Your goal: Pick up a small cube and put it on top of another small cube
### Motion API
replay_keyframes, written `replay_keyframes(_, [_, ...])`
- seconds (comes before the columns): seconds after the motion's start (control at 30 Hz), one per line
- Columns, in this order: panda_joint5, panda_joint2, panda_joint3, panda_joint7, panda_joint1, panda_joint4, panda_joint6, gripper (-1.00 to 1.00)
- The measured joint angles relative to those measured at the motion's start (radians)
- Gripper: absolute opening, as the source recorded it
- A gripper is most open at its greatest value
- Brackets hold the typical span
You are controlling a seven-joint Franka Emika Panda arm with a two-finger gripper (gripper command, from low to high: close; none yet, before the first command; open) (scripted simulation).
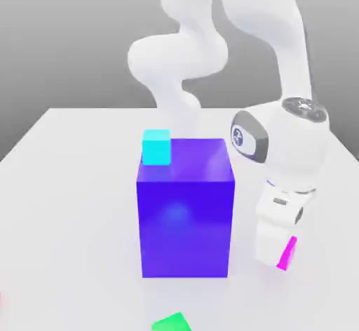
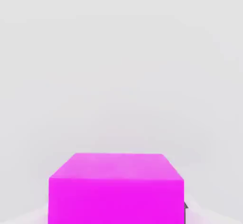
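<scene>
Magenta cube (image 2: 116,201) is clamped in the tool (image 1: 278,247), and the big blue block (image 1: 185,224) sits just beside it. Lifting sideways too early could clip that block and knock the cube loose.

Small cube, magenta (image 1: 287,253): plain faces; gripped in the pincer (image 1: 277,254), partly hidden by it; whether it touches the tabletop (image 1: 84,210) cannot be told. Small cube, cyan (image 1: 156,147): upright atop the large blue block (image 1: 185,228), toward the exterior view's left. Small cube, green (image 1: 172,322): cropped, turned askew, on the tabletop.
</scene>
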Motion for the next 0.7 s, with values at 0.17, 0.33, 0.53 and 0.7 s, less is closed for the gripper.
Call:
replay_keyframes(0.17, [0.032,0.018,-0.064,-0.181,-0.119,0.142,-0.126,-1.0])
replay_keyframes(0.33, [0.065,0.071,-0.138,-0.393,-0.261,0.316,-0.248,-1.0])
replay_keyframes(0.53, [0.112,0.228,-0.146,-0.513,-0.347,0.404,-0.181,1.0])
replay_keyframes(0.7, [0.112,0.228,-0.146,-0.513,-0.347,0.404,-0.181,1.0])
